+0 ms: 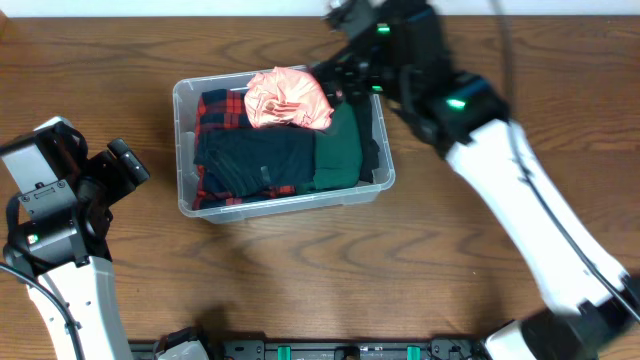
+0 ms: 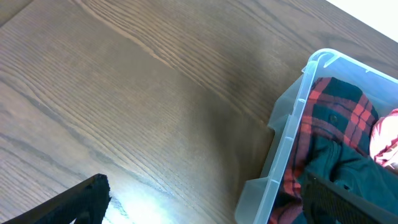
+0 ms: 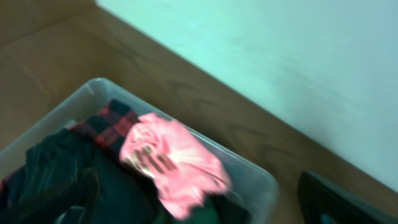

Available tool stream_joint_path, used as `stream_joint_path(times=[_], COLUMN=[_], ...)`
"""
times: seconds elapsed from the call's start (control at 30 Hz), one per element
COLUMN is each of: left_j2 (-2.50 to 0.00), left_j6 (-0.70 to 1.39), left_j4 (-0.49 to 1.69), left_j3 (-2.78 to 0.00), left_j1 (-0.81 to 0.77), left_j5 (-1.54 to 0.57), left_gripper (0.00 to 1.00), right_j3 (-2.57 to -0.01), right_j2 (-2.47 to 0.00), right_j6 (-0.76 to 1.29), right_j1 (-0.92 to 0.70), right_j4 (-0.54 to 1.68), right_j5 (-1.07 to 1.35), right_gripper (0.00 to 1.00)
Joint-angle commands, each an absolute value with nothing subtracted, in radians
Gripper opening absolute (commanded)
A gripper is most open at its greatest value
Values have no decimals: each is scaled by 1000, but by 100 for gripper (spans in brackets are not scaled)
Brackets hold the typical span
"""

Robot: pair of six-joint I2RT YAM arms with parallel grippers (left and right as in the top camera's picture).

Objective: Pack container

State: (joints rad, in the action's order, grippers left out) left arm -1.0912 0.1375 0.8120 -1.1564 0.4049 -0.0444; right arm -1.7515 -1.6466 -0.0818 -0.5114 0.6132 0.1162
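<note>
The container (image 1: 186, 150) is a clear rectangular bin in the middle of the table. It holds a red plaid garment (image 1: 215, 105), a dark navy garment (image 1: 255, 160), a green garment (image 1: 340, 150) and a crumpled pink garment (image 1: 288, 98) on top at the back. My right gripper (image 1: 340, 78) hovers over the bin's back right corner; in the right wrist view it (image 3: 199, 211) is open above the pink garment (image 3: 171, 162), not gripping it. My left gripper (image 1: 128, 165) is open and empty over bare table left of the bin; in the left wrist view (image 2: 211, 208) the bin's corner (image 2: 292, 118) is at the right.
The wooden table (image 1: 450, 270) extends around the bin. A pale wall (image 3: 280, 56) stands behind the table's back edge. The right arm (image 1: 520, 190) stretches from the front right across to the bin. The left arm's base (image 1: 60, 260) is at the front left.
</note>
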Motion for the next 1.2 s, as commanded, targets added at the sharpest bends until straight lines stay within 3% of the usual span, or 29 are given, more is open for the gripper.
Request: stream_joint_path(times=[0.0,0.17,0.3,0.8,1.17], left_j2=[-1090,-1090,-1091,-1090,-1090], left_j6=[140,140,140,140,140], left_j4=[815,815,815,815,815], left_j3=[-1171,-1171,-1171,-1171,-1171], left_j1=[411,411,411,411,411], left_j5=[-29,-29,-29,-29,-29], left_gripper=[98,98,98,98,98], right_j3=[-1754,-1754,-1754,-1753,-1751], right_j2=[-1581,-1501,-1455,-1360,-1201], right_j6=[-103,-134,-147,-136,-294], right_j1=[-494,-488,-432,103,134], right_j4=[673,869,867,937,978], right_j5=[44,9,-63,361,247], right_gripper=[99,99,99,99,99])
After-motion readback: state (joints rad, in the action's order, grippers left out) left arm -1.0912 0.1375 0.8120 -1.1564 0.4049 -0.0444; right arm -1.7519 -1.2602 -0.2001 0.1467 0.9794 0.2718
